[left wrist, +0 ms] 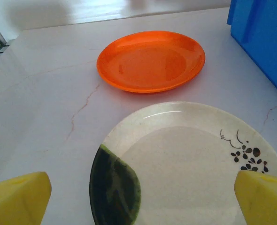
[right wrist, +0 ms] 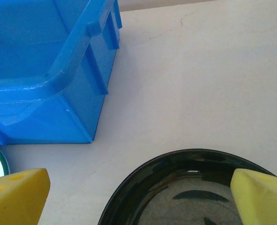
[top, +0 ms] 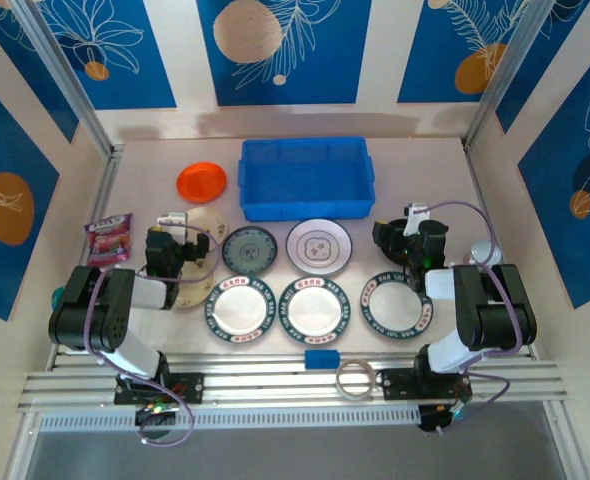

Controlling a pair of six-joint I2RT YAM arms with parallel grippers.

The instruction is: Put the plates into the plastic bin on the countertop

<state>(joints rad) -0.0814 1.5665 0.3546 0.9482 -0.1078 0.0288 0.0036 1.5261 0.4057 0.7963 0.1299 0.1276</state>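
Teller: Tape ring (top: 354, 380), clear, lying on the aluminium rails (top: 275, 375) at the near edge. Small blue block (top: 322, 357) just beyond it, at the lip of the countertop (top: 425, 180).

Checker: Next row?

Teller: Three white plates with dark green-and-red rims (top: 239, 309) (top: 313, 309) (top: 396, 308), side by side with narrow gaps between their rims. Behind them are a dark teal plate (top: 249, 249) and a white grey-patterned plate (top: 319, 246), close together but apart. Pink snack packet (top: 109, 238) by the left rail.

Checker: Grippers?

Teller: Left gripper (top: 175, 240) has its jaws spread wide. Its yellow pads (left wrist: 16, 199) stand either side of a cream plate (left wrist: 190, 164) and grip nothing. Right gripper (top: 405, 240) is spread the same way, pads (right wrist: 16, 197) wide, over a black plate (right wrist: 190, 187). Height above either plate: cannot tell.

Checker: Far items?

Teller: Orange plate (left wrist: 150, 61), beyond the cream plate with a strip of bare top between their rims. Plastic bin (top: 305, 210), bright blue, at the back centre with its long side facing the arms. Every plate listed lies on the countertop outside it.

Checker: Clearances?

Teller: The bin's near right corner (right wrist: 89, 138) stands well apart from the black plate's rim. A broad bare area lies right of the bin, out to the side wall. The orange plate sits near the bin's left wall without touching it, and a thin strip runs behind the bin.
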